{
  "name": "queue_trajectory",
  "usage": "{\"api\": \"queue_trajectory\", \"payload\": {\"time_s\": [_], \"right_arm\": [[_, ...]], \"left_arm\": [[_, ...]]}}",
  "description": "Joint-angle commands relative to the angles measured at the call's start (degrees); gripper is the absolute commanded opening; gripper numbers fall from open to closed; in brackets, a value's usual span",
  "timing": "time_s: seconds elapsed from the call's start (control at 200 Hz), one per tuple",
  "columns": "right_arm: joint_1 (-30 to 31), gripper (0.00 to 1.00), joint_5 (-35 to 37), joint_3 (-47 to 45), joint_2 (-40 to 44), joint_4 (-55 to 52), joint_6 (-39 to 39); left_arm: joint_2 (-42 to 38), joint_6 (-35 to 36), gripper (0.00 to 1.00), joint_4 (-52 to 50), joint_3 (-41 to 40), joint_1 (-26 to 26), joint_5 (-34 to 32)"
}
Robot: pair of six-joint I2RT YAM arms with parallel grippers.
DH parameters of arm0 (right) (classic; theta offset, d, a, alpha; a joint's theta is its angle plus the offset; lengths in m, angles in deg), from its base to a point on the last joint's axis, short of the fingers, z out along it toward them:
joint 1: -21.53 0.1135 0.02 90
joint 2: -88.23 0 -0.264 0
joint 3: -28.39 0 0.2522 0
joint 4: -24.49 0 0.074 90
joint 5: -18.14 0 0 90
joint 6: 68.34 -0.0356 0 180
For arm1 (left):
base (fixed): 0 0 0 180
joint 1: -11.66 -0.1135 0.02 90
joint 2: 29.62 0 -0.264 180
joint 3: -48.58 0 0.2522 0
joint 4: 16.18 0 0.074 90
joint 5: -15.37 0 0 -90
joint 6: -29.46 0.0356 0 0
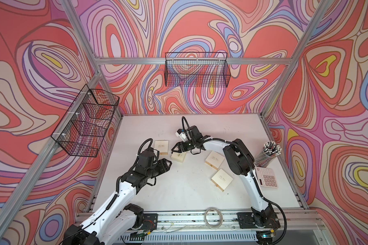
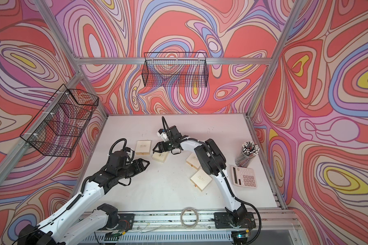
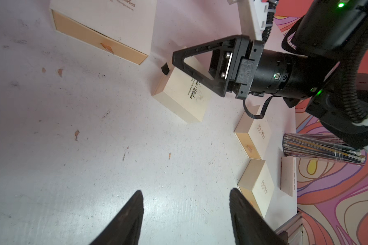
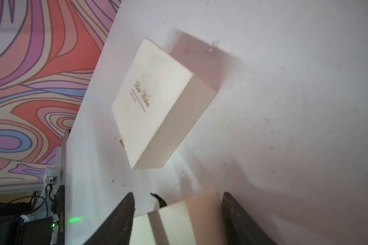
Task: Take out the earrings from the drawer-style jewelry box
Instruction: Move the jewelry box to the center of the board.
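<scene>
left gripper (image 3: 185,190) – released, above table (image 3: 72,169) | right gripper (image 4: 178,193) – astride cream box (image 4: 179,222), grip unclear

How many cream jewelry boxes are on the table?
4: leftmost box; middle box under the right gripper; third box and nearest box beside the right arm. None seems hidden.

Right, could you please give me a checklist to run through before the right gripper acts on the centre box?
1. Right gripper straddles the centre box: ok.
2. Firm grip on that box: cannot tell.
3. Left gripper open and empty: ok.
4. Left gripper apart from the centre box: ok.
5. Drawer of the centre box pulled out: no.
6. Earrings in sight: no.
</scene>
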Motion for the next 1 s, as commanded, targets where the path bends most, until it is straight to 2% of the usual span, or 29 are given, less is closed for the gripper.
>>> {"api": "queue_trajectory", "payload": {"time_s": [0.0,0.2,0.305,0.551,0.636,0.801,0.911,0.991], "right_arm": [[0.14,0.65,-6.0,-2.3,-1.19,-2.14,4.64],[0.58,0.59,-10.11,-9.05,2.6,-0.76,7.17],[2.48,0.58,-7.74,-13.09,6.06,-2.0,9.39],[5.59,0.58,-4.44,-25.89,16.39,9.37,3.17],[5.73,0.61,-0.97,-27.69,19.24,13.72,-0.88],[5.78,0.61,11.51,-28.76,26.21,16.36,-7.84],[6.27,0.59,16.42,-35.01,32.21,19.08,-15.43],[8.1,0.57,19.62,-41.02,37.27,19.67,-18.19]], "left_arm": [[0.2,0.91,0.64,-1.06,0.33,-0.36,-0.38],[1.45,0.85,0.64,-0.79,-0.53,-0.31,0.72],[2.27,0.58,0.64,-0.16,-1.45,-0.33,1.56],[3.48,-1.5,0.64,2.07,-5.17,-0.47,2.97],[4.62,-2.15,0.63,4.41,-6.16,-0.87,3.33],[6.51,-2.81,0.59,6.82,-8.4,-0.97,4.98],[8.05,-2.23,0.55,9.12,-9.04,-1.02,7.57],[10.08,-1.56,0.47,8.99,-8.35,-1.02,7.97]]}}
